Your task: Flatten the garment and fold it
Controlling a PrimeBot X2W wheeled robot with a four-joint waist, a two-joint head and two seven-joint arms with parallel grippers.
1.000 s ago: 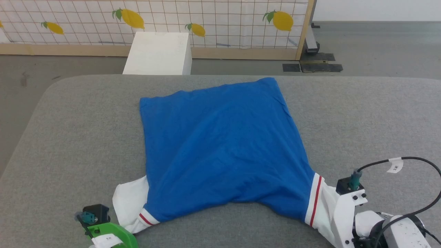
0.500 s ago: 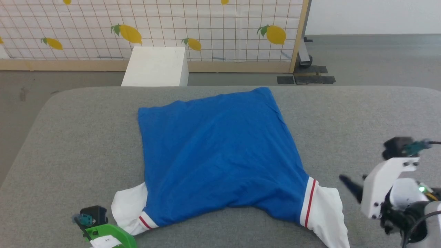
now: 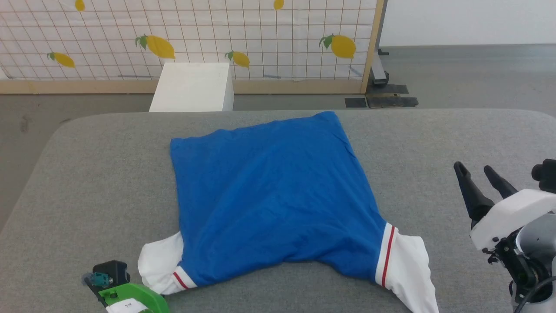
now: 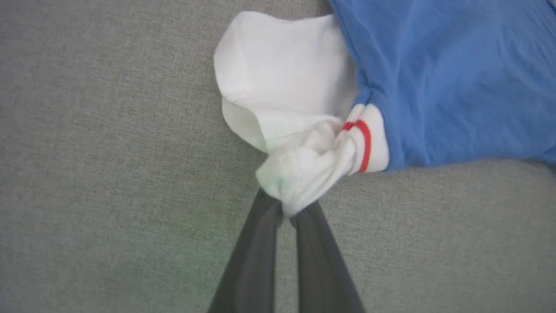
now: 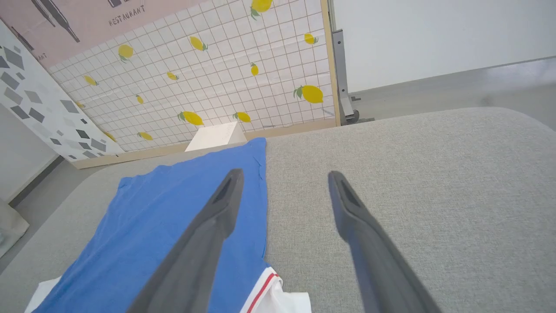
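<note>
The garment [image 3: 269,195] lies spread on the grey padded table [image 3: 87,174], its plain blue side up, white sleeves with red-striped cuffs at the near corners. In the left wrist view my left gripper [image 4: 284,208] is shut on the bunched white left sleeve [image 4: 304,169], low on the table. Its green wrist bracket [image 3: 134,300] shows beside that sleeve [image 3: 158,263] in the head view. My right gripper [image 3: 475,171] is open and empty, raised to the right of the garment, apart from the right sleeve [image 3: 408,269]. The right gripper [image 5: 284,176] points toward the far edge, over the bare table.
A white box [image 3: 191,87] stands on the floor beyond the table's far edge. Behind it is a lemon-print grid panel [image 3: 217,39] with a wooden frame. Bare grey table surface lies to the left and right of the garment.
My right gripper has opened, let go of the right sleeve and risen to the right; the sleeve now lies loose on the table. The head camera has tilted up. The left grip is unchanged.
</note>
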